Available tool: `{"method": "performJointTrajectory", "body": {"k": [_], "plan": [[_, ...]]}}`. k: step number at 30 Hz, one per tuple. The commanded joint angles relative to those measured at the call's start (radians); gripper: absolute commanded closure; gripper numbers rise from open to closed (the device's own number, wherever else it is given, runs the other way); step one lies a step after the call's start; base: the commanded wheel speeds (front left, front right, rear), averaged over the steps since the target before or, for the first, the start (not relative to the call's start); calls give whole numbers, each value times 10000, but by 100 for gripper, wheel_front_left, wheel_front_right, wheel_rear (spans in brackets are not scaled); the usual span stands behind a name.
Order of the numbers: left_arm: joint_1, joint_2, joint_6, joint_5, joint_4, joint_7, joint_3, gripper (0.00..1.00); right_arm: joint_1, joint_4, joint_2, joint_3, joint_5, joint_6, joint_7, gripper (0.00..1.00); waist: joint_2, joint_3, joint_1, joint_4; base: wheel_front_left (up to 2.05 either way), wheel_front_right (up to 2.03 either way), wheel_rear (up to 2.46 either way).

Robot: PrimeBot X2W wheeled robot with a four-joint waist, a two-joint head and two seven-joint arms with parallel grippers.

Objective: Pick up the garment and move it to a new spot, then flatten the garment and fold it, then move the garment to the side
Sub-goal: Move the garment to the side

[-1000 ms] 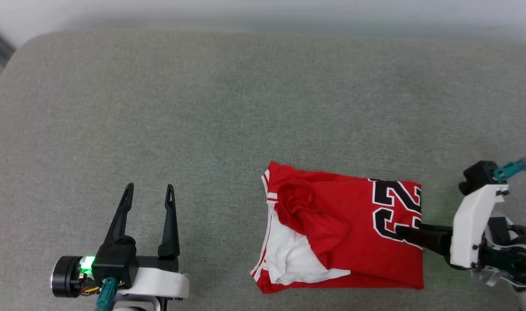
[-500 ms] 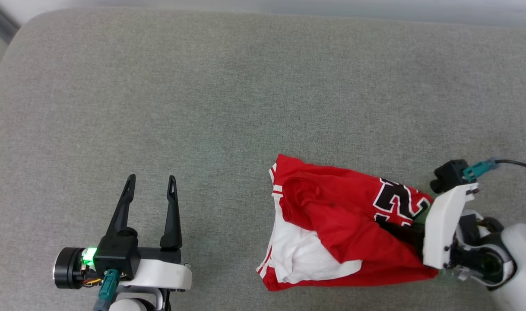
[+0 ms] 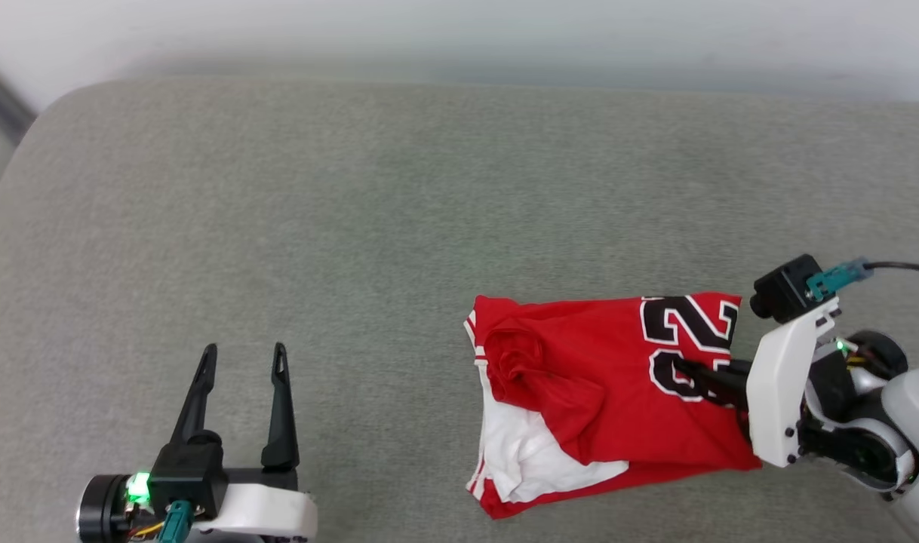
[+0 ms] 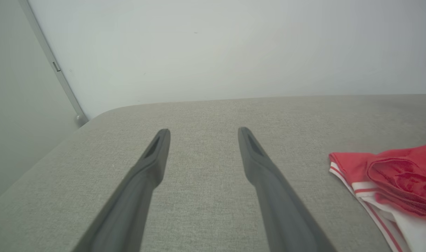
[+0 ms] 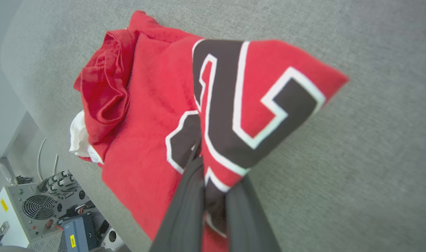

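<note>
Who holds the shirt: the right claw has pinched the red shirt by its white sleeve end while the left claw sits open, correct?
Not quite. The right gripper is shut on the red shirt at its black-number end, not the white sleeve end; the right wrist view shows it. The left gripper is indeed open.

Left gripper [image 3: 244,348] spread wide, fingers pointing forward; right gripper [image 3: 682,367] angled leftward, pinched tight on the garment [image 3: 625,407].
</note>
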Motion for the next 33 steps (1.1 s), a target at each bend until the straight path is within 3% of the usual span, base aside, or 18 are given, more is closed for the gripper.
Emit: {"method": "performJointTrajectory", "body": {"k": [1,5,6,10,17,19,26,33], "plan": [[120,10,53,-7,-51,-21,64,0,-185,-162,-143,110,-75,-8,-57,100,0,-261,0,-367,0,0,0],[307,4,87,-49,-155,-21,202,0,-642,-960,-883,369,-264,-8,12,100,0,-368,0,-1009,0,0,0],[316,-10,154,-79,-278,-23,264,0,-951,-1387,-1481,403,-431,-8,142,100,0,-266,0,-1558,0,0,0],[163,-21,175,-60,-393,-23,278,0,-1297,-1613,-2246,304,-782,-8,263,100,0,75,0,-2213,0,0,0],[-302,80,100,88,-612,-21,377,0,-2019,-567,-3036,-364,-1591,-9,359,100,0,1028,0,-2885,0,0,0],[-465,163,75,131,-703,-21,411,0,-2135,35,-2907,-788,-1391,-9,380,100,0,1373,0,-2967,0,0,0],[-1027,536,43,242,-1102,-21,549,0,-2850,1754,-3201,-1933,-2271,-11,210,100,0,2701,0,-3117,0,0,0],[-1428,893,114,262,-1525,-21,754,0,-3379,3180,-2790,-3345,-3055,-12,-263,100,0,3713,0,-3214,0,0,0]]}}
